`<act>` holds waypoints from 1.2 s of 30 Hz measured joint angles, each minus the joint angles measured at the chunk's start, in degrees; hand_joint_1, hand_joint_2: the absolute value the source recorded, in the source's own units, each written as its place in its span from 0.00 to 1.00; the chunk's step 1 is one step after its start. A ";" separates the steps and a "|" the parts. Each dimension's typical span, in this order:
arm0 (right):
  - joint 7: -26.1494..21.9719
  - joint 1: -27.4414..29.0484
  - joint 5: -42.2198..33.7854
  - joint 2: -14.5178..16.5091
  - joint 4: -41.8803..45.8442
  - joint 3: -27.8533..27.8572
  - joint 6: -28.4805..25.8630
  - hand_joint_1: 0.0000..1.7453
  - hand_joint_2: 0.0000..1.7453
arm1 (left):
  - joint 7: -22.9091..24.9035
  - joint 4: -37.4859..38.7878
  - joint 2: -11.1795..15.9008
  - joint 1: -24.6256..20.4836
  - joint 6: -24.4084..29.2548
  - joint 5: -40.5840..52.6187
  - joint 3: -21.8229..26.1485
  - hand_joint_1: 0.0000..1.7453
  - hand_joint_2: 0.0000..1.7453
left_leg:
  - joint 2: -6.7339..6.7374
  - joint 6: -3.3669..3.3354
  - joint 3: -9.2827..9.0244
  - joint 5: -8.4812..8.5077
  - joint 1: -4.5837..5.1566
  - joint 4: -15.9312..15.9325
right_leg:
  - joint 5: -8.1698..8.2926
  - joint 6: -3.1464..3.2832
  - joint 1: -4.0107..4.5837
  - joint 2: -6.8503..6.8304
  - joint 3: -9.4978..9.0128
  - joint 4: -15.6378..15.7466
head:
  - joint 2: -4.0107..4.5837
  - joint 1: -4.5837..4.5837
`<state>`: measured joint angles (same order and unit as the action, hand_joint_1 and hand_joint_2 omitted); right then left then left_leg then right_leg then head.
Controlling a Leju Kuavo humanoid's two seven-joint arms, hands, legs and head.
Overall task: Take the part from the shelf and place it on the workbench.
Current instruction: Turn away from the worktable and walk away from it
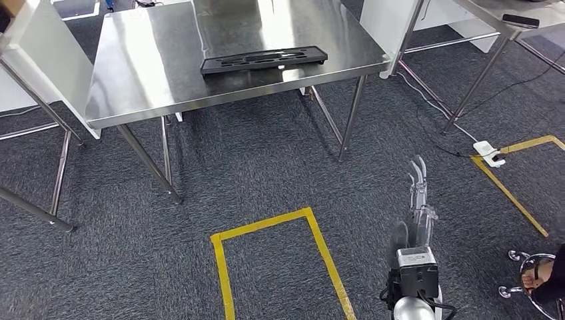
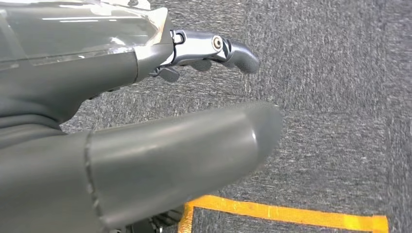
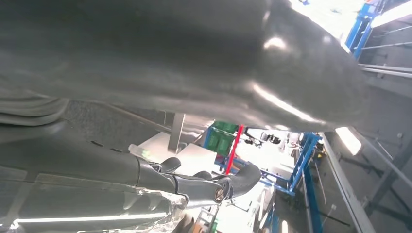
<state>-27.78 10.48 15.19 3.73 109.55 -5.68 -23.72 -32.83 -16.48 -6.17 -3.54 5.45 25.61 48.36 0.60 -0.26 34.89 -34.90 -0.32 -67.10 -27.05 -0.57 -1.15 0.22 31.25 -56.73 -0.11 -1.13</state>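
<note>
The black, long, flat part (image 1: pixel 264 59) lies on the steel workbench (image 1: pixel 153 73), near its front right side. My right hand (image 1: pixel 418 193) hangs low at the lower right, well short of the bench, fingers stretched forward and holding nothing. In the right wrist view the right hand (image 3: pixel 145 170) has its thumb (image 3: pixel 194 58) and one finger apart with nothing between them. In the left wrist view my left hand (image 2: pixel 121 82) hangs above grey carpet, thumb (image 2: pixel 184 155) and a finger (image 2: pixel 214 48) apart, gripping nothing.
A yellow tape rectangle (image 1: pixel 266 223) marks the carpet in front of the bench. More yellow tape (image 1: pixel 506 190) and a white power strip (image 1: pixel 490 152) lie at the right. A second steel table (image 1: pixel 506 20) stands at the back right. A person's sandalled foot (image 1: pixel 536 277) rests at the lower right.
</note>
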 joint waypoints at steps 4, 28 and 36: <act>-0.12 0.28 0.00 0.35 0.00 0.03 0.71 0.00 0.00 | 0.00 0.00 0.01 -0.03 -0.01 0.37 0.41 0.00 0.00 | -0.65 -0.34 0.66 0.78 -0.11 -2.48 | 0.47 0.22 0.21 2.09 0.52 -0.04 | 0.00 0.01; -0.64 -0.17 -0.13 0.72 -0.25 0.04 1.46 0.00 0.00 | -0.51 0.00 -0.40 -0.44 -0.04 0.90 2.44 0.00 0.00 | 5.18 -1.16 -4.38 6.54 0.53 10.03 | -0.56 -1.00 0.51 -2.10 -1.26 0.93 | 0.00 -0.27; -0.74 0.29 -0.13 0.74 -0.37 0.02 1.06 0.00 0.00 | -0.52 0.11 -0.59 -0.27 0.10 1.51 2.48 0.00 0.00 | -1.00 0.22 0.20 1.63 -0.67 -1.77 | 0.44 0.29 0.16 2.84 -0.41 0.45 | 0.00 -0.09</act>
<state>-28.52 10.77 15.06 4.48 109.18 -5.66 -22.66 -33.35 -16.37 -6.76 -3.82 5.55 27.12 50.84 -0.40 -0.04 35.09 -33.27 -0.99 -68.88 -26.61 -0.29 -0.98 3.06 30.84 -56.28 -0.11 -1.21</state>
